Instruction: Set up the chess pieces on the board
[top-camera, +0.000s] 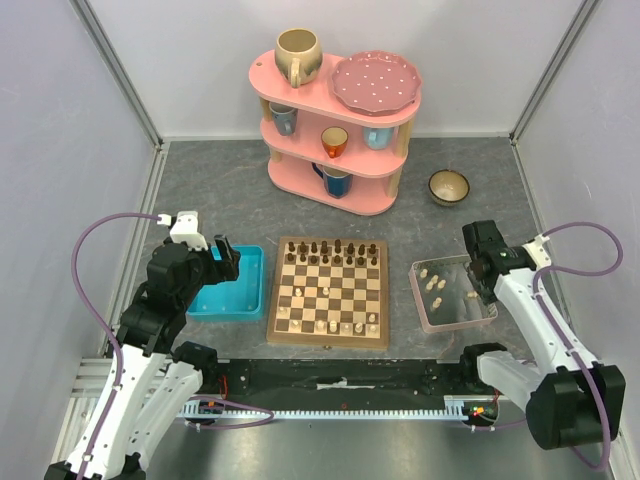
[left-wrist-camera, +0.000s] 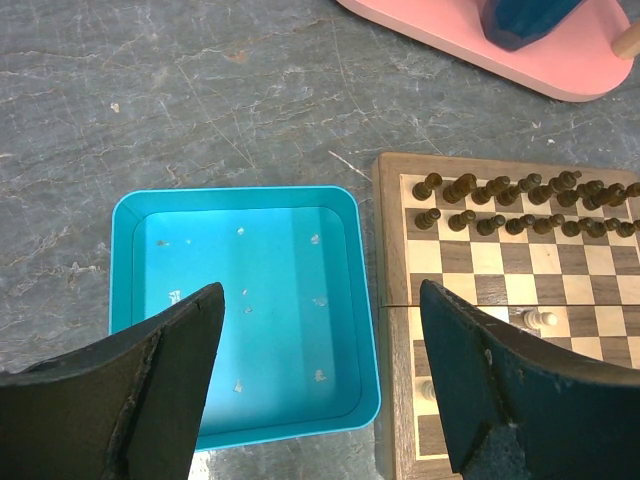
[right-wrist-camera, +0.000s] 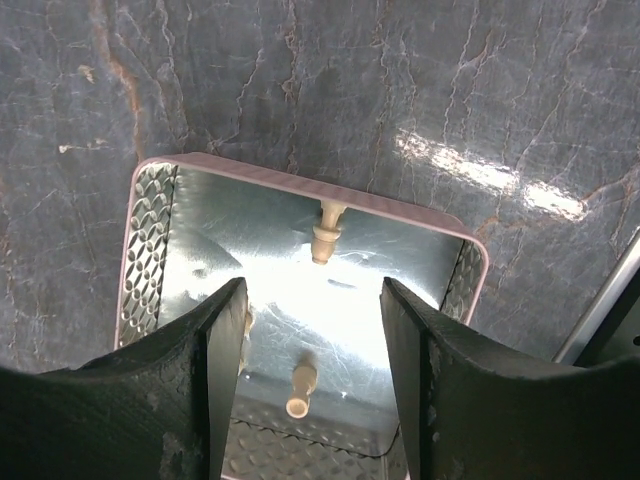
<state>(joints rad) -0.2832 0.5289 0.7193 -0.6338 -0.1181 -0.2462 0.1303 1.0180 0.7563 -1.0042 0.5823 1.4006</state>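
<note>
The chessboard (top-camera: 327, 300) lies mid-table, with dark chessmen on its far rows and several cream chess pieces (top-camera: 333, 325) on the near rows. More cream pieces (top-camera: 433, 284) lie in the clear pink-rimmed tray (top-camera: 458, 312) to its right. My right gripper (top-camera: 482, 288) is open and empty above that tray. In the right wrist view, two cream pieces (right-wrist-camera: 326, 230) (right-wrist-camera: 302, 390) lie on their sides between the open fingers (right-wrist-camera: 312, 290). My left gripper (top-camera: 225, 263) is open and empty over the turquoise tray (top-camera: 212, 305). Its wrist view (left-wrist-camera: 320, 295) shows the board's left edge (left-wrist-camera: 392, 330).
The turquoise tray (left-wrist-camera: 235, 194) holds only small flecks. A pink three-tier shelf (top-camera: 335, 135) with cups and a plate stands behind the board. A small bowl (top-camera: 448, 186) sits at the back right. Grey walls close in both sides.
</note>
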